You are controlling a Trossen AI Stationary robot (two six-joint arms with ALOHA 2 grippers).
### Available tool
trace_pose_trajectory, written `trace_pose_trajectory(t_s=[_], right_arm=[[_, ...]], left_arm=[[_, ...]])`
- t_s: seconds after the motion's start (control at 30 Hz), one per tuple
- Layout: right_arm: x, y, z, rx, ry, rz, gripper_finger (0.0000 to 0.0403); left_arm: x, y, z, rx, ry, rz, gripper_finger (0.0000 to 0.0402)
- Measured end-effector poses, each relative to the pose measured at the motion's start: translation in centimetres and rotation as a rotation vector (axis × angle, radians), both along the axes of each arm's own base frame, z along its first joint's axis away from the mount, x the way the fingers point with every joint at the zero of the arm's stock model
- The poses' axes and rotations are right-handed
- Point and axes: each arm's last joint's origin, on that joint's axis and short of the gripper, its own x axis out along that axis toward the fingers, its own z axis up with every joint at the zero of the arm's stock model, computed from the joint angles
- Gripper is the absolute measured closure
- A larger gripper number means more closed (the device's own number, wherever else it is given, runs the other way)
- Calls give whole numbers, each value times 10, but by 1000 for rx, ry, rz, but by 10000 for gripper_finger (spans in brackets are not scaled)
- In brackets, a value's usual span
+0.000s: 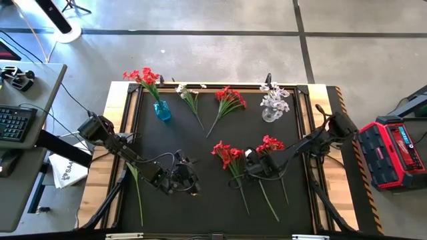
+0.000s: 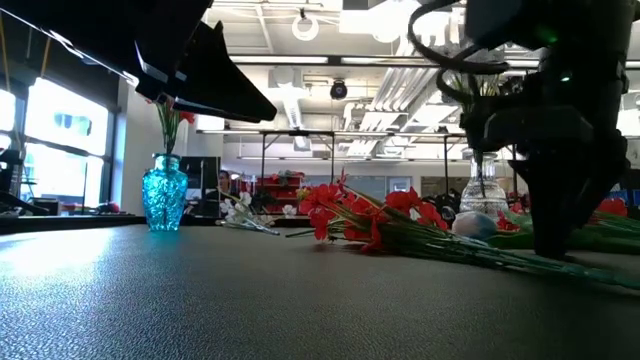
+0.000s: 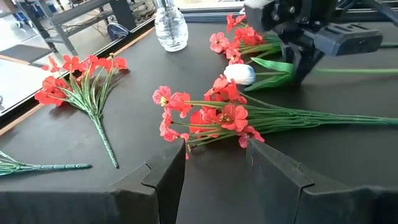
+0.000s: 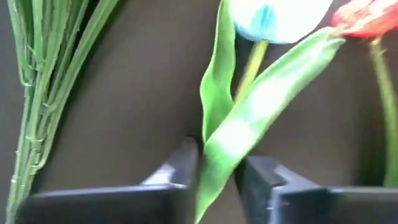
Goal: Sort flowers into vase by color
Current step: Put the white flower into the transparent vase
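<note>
My right gripper (image 1: 253,163) is low over the black mat, shut on a white tulip-like flower (image 3: 239,73) with green leaves, between two red sprigs (image 1: 230,159) (image 1: 270,143). My left gripper (image 3: 216,144) is open and empty, near the mat's front left (image 1: 185,181), facing the nearer red sprig (image 3: 211,115). A blue vase (image 1: 162,110) holds red blossoms. A clear vase (image 1: 270,113) holds white ones. A white sprig (image 1: 190,97) and another red sprig (image 1: 227,103) lie flat at the far side. My right gripper pinches the white flower's long green leaf (image 4: 230,143) between its two fingers, below the bud (image 4: 280,15). The thin stem (image 4: 252,68) runs just behind the leaf; whether it is caught too is hidden. The fingers come from above. The bud seems to lie on the mat.
A loose green stem (image 1: 137,190) lies along the mat's left edge. The wooden table rim (image 1: 117,133) frames the mat. A red toolbox (image 1: 393,153) stands off the table's right side, and a desk with a keyboard (image 1: 13,123) off its left.
</note>
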Motion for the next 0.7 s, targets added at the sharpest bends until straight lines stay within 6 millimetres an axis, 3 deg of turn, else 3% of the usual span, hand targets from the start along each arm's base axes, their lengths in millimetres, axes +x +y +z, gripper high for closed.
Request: trace_pose_trajectory(t_s=[0.1, 0.2, 0.43, 0.57, 0.7], right_arm=[[-14, 7, 17, -97, -99, 10, 394], [-32, 18, 43, -195, -293, 10, 384], [-72, 40, 102, -744, -859, 59, 398], [-79, 40, 121, -964, -875, 132, 397], [-75, 35, 133, -894, -887, 139, 400]], left_arm=[[0, 0, 0, 1, 1, 0, 241], [-1, -1, 0, 1, 2, -5, 241], [-1, -2, 0, 1, 2, -8, 241], [-1, -1, 0, 2, 2, -5, 241], [1, -2, 1, 30, 7, -22, 241]])
